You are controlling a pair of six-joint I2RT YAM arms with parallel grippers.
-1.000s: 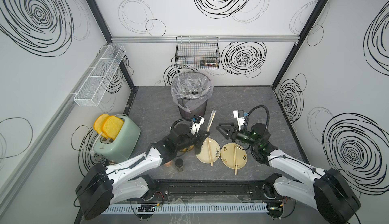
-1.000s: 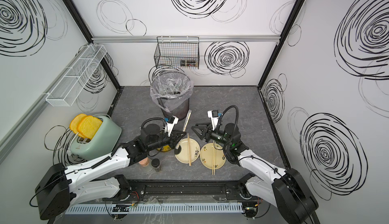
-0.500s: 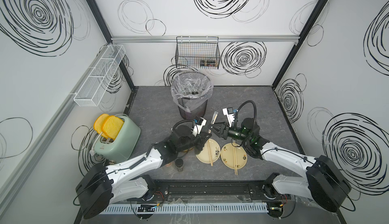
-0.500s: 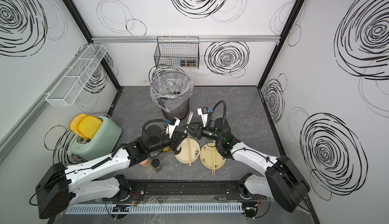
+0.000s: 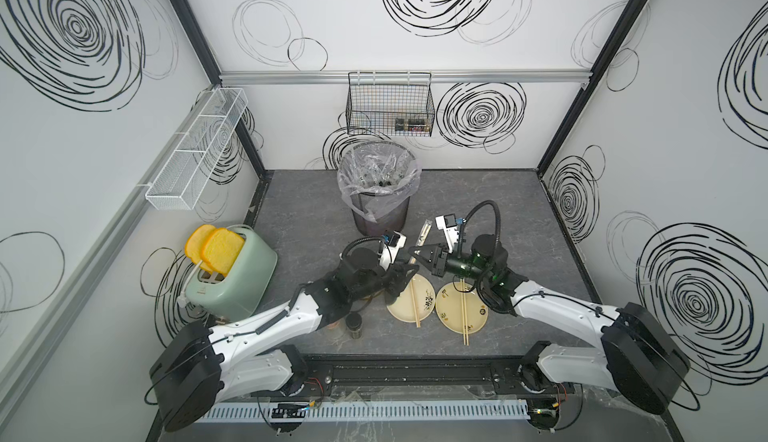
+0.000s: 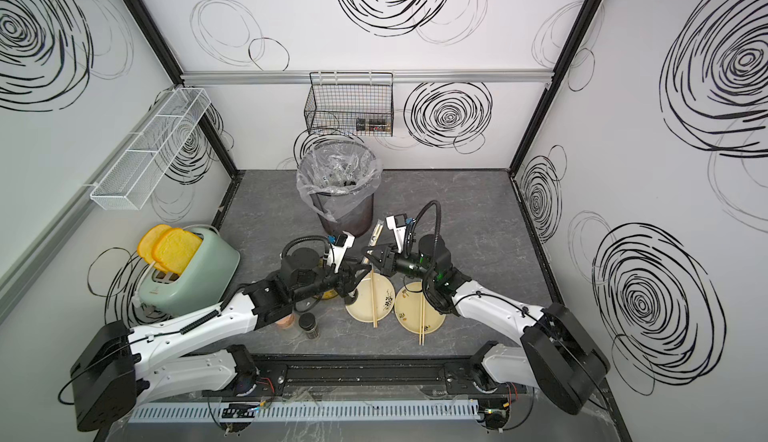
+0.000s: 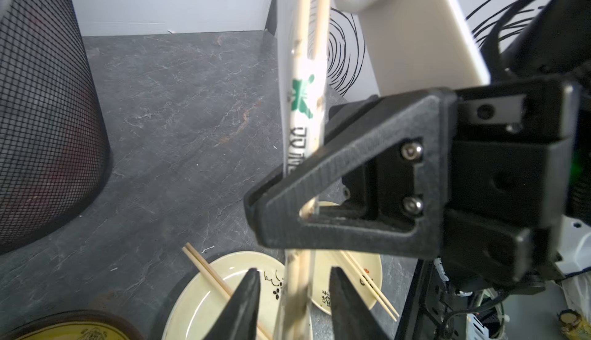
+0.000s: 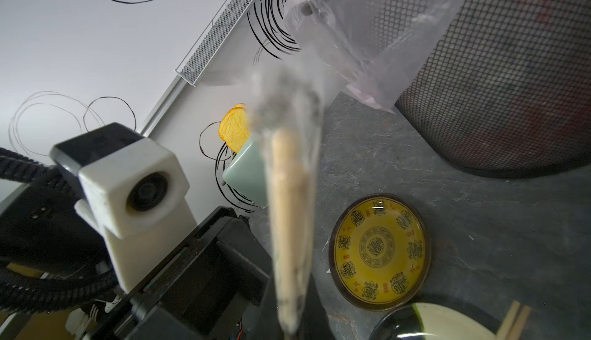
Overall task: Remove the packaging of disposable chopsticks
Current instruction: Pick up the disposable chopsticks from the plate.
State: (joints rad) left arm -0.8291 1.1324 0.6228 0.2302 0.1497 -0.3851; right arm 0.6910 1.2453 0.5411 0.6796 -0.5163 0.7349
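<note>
One pair of disposable chopsticks (image 5: 424, 232) in its clear printed packaging (image 7: 303, 105) stands tilted in the air between my two grippers. My right gripper (image 5: 412, 251) is shut on the wrapped pair about midway along it; in the right wrist view the sticks (image 8: 291, 210) run out from between its jaws. My left gripper (image 7: 292, 277) is open, with the lower end of the sleeve passing between its fingers, a gap on each side. Two bare pairs (image 5: 414, 307) (image 5: 464, 319) lie across cream plates (image 5: 399, 309) (image 5: 451, 315).
A black mesh bin (image 5: 378, 215) with a clear liner stands just behind the grippers. A yellow patterned dish (image 8: 379, 252) lies under my left arm, a small dark jar (image 5: 354, 321) near the front edge. A green toaster (image 5: 232, 278) sits at the left.
My right gripper has moved left to the wrapped pair and shut on it. My left gripper, shut on the pair before, has opened its jaws.
</note>
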